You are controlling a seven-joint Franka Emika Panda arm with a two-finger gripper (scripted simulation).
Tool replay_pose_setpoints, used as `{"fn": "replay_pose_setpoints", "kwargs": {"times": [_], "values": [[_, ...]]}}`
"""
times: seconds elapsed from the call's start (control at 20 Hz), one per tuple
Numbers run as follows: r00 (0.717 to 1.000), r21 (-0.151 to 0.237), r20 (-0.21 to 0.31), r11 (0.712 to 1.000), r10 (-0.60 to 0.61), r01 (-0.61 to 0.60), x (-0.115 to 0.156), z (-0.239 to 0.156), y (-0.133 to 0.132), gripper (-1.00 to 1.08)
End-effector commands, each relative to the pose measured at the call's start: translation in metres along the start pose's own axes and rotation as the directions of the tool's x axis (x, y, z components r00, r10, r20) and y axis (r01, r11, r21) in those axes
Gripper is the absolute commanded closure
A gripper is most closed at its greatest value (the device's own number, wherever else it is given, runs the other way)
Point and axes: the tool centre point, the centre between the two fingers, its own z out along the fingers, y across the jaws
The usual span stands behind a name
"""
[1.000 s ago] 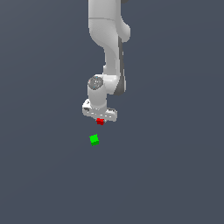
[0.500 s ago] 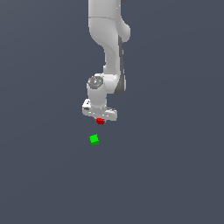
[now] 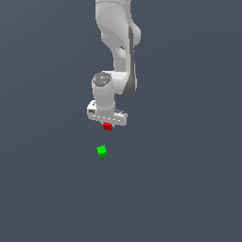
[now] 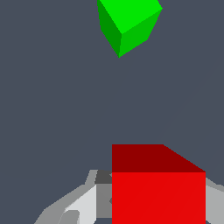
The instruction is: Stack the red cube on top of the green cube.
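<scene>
Gripper [image 3: 108,124] apparently clamps red cube [image 3: 108,126], apart from green cube [image 3: 101,151].

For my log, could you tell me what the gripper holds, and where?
The gripper holds the red cube by its opposite sides, between the fingers.

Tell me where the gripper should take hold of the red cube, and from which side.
Grip the red cube on two opposite flat side faces, coming from straight above. It is a plain small block, so parallel faces suit the pads best. The gripper already sits right over it that way, apparently closed on it, while the green cube lies apart from it.
</scene>
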Motion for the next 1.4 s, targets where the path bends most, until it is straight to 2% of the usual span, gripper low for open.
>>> {"fn": "replay_pose_setpoints", "kwargs": {"times": [0.0,0.5,0.95,1.35], "values": [[1.000,0.000,-0.001,1.000,0.000,0.000,0.000,-0.017,0.000,1.08],[1.000,-0.001,-0.001,1.000,0.001,-0.001,0.001,-0.054,0.000,1.08],[1.000,0.000,-0.001,1.000,0.000,0.000,0.005,-0.053,0.000,1.08],[1.000,0.000,-0.001,1.000,0.000,0.000,0.029,-0.042,-0.001,1.08]]}}
